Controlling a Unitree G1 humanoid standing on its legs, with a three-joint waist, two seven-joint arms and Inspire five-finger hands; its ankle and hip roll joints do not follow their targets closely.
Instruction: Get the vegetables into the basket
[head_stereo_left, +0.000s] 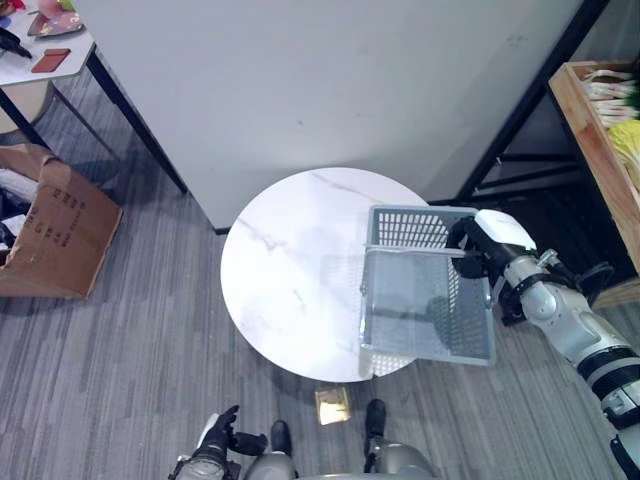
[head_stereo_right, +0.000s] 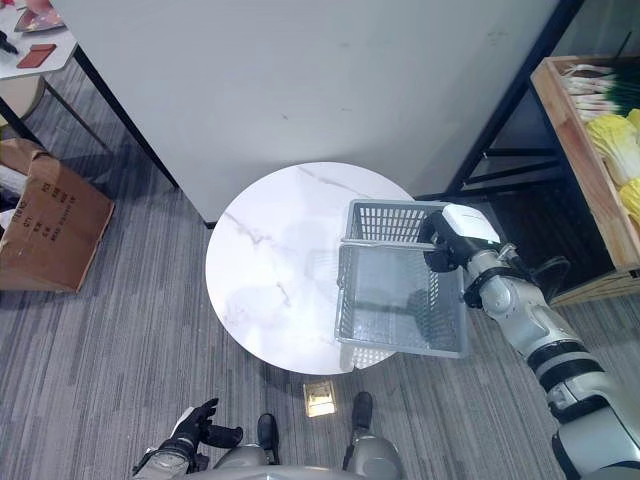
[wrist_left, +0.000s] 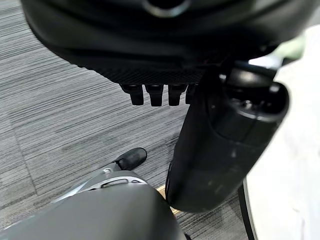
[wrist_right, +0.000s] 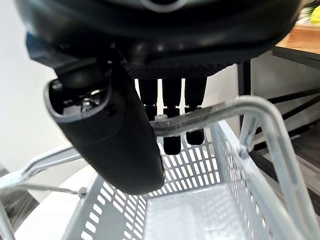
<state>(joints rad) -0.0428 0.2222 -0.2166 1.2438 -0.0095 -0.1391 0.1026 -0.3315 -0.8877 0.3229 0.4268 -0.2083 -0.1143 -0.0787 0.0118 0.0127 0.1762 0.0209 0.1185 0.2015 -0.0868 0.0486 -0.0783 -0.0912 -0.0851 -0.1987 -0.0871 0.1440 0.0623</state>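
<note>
Grey mesh basket (head_stereo_left: 425, 300) overhangs the round table's (head_stereo_left: 290, 270) right edge.

Dark print on cardboard box (head_stereo_left: 60, 225), too small to read

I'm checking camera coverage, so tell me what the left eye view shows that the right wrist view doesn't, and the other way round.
The left eye view alone takes in the cardboard box on the floor and the left hand low beside the table. The right wrist view alone shows, from close up, the fingers hooked over the metal handle. Both show the grey basket, empty, and the right hand holding it.
</note>
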